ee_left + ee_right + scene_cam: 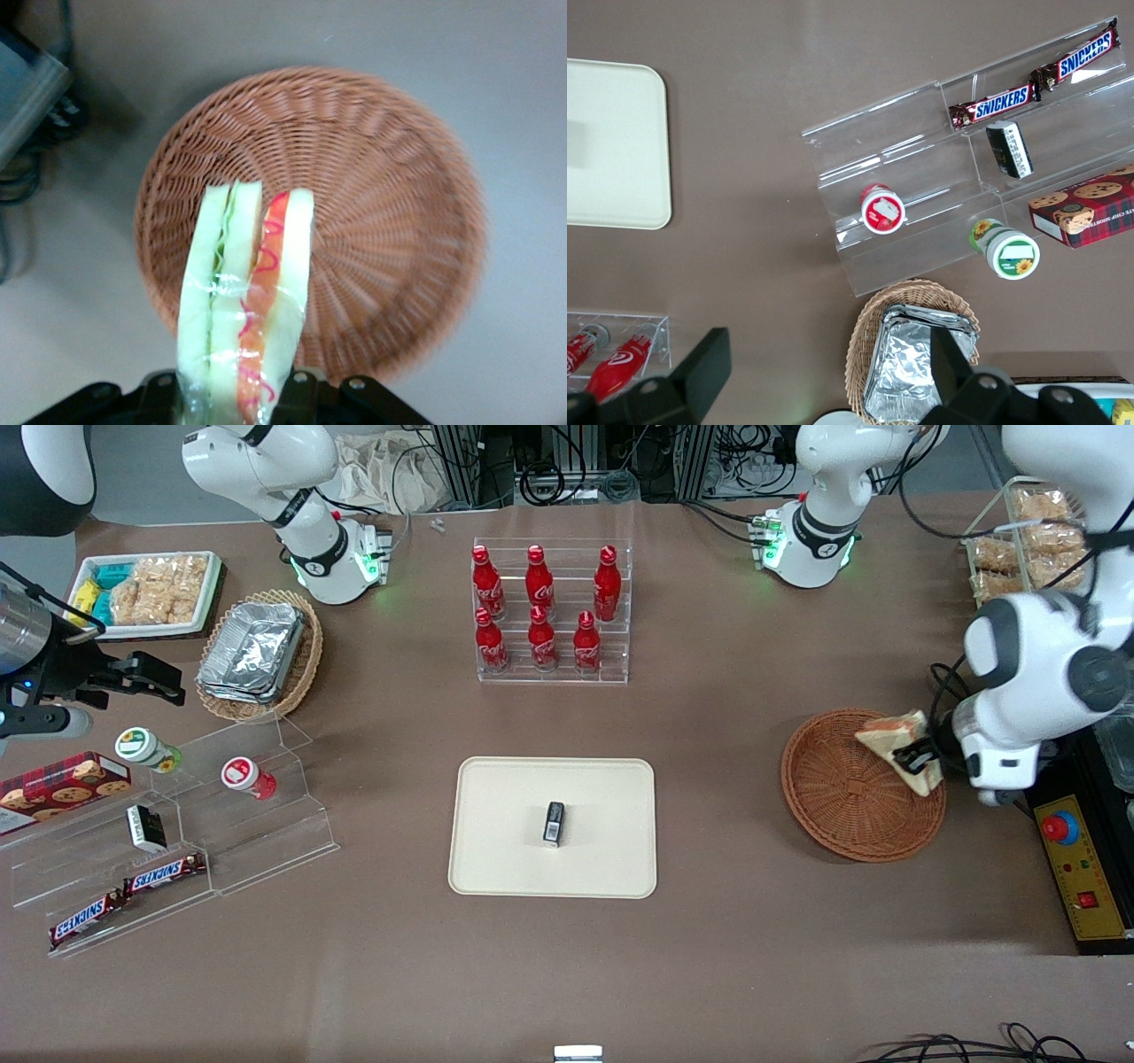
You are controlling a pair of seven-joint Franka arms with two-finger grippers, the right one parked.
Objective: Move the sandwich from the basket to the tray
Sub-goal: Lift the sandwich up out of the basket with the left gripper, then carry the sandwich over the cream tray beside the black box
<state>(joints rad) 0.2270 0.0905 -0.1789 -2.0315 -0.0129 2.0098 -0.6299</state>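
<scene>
The sandwich [902,746], a wrapped wedge of white bread with pink, red and green filling, hangs in my left gripper [915,760] above the rim of the reddish-brown wicker basket [842,797] at the working arm's end of the table. In the left wrist view the sandwich [246,301] stands edge-on between the black fingers [297,398], lifted clear of the basket [381,221] below it. The gripper [239,403] is shut on the sandwich. The cream-beige tray [505,850] lies mid-table, toward the parked arm from the basket, and shows in the right wrist view [616,150] too.
A small black box [554,822] lies on the tray. An acrylic rack of red cola bottles [549,611] stands farther from the front camera than the tray. A yellow control box with a red button [1076,859] sits beside the basket. A tan basket of foil containers [257,651] and snack shelves [177,824] lie toward the parked arm's end.
</scene>
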